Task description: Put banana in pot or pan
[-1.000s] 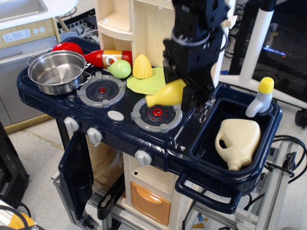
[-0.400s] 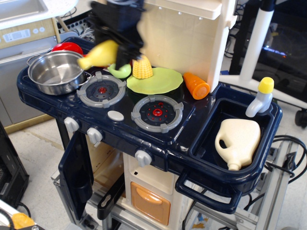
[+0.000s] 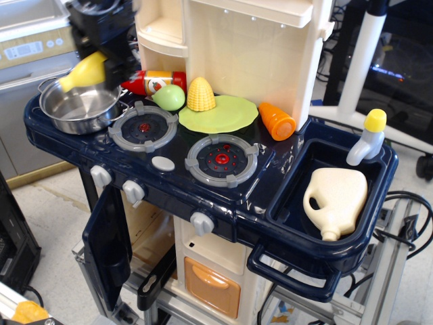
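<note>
Item: gripper, blurred, hanging over the far left corner of the toy stove. Its jaws are clenching the banana by the fat end; the narrow neck is pointing left and a little down from the jaws.

Item: pot, directly beneath the jaws, open, nothing inside. The banana is hanging above its rear rim, not touching metal as far as the blur allows.

Step in hand, as judged: carrying the banana across to the pot. The banana is about as long as the pot is wide, so centring the jaws over the bowl and tilting the neck downward before releasing should be keeping it from bridging the rim or sliding off the left edge.

Around, all to the right of the jaws: ketchup bottle just beside them; green ball and corn further on; green plate; carrot; jug in the sink, well apart.

In the way: nothing between banana and pot. The ketchup bottle and the cabinet wall are crowding the right flank.
</note>
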Controlling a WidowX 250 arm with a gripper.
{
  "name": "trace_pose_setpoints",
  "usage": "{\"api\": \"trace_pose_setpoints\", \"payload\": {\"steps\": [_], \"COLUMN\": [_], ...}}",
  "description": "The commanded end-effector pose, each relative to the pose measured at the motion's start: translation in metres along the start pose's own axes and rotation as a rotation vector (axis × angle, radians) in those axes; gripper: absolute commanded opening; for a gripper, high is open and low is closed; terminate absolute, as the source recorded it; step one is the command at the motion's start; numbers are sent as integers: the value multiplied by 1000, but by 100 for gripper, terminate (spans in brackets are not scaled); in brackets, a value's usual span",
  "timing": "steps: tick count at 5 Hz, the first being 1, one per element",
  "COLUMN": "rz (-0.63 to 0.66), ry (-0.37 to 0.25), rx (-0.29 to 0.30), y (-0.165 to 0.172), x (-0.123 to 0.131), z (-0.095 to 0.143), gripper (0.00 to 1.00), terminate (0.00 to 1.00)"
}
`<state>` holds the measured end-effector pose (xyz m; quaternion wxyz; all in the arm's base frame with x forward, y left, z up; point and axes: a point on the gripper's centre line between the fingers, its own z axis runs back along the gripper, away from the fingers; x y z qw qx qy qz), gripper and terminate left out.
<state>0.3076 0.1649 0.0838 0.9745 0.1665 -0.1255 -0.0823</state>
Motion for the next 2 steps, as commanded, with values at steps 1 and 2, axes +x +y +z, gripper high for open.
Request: {"api": "trace_pose_setpoints", "payload": {"steps": [1, 2], "rz": [15, 20], "ry": [-52, -43], "rx": [8, -60], "y": [35, 40], "x": [-1, 2], "z": [-10, -18], "gripper": [0, 100], "terminate": [0, 100]}}
